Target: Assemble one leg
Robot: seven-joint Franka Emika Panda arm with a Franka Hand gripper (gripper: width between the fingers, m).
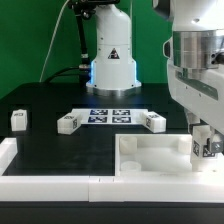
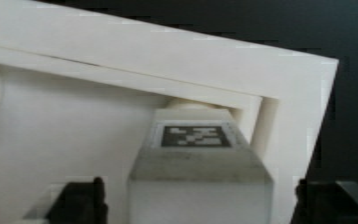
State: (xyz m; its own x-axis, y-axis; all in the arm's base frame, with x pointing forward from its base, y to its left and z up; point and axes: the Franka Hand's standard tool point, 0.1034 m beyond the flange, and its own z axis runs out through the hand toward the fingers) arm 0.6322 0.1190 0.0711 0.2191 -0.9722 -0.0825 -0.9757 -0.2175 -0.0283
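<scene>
Four legs — (image 1: pixel 18 119), (image 1: pixel 68 123), (image 1: pixel 152 121), (image 1: pixel 203 143) — one marker board (image 1: pixel 110 114).
</scene>
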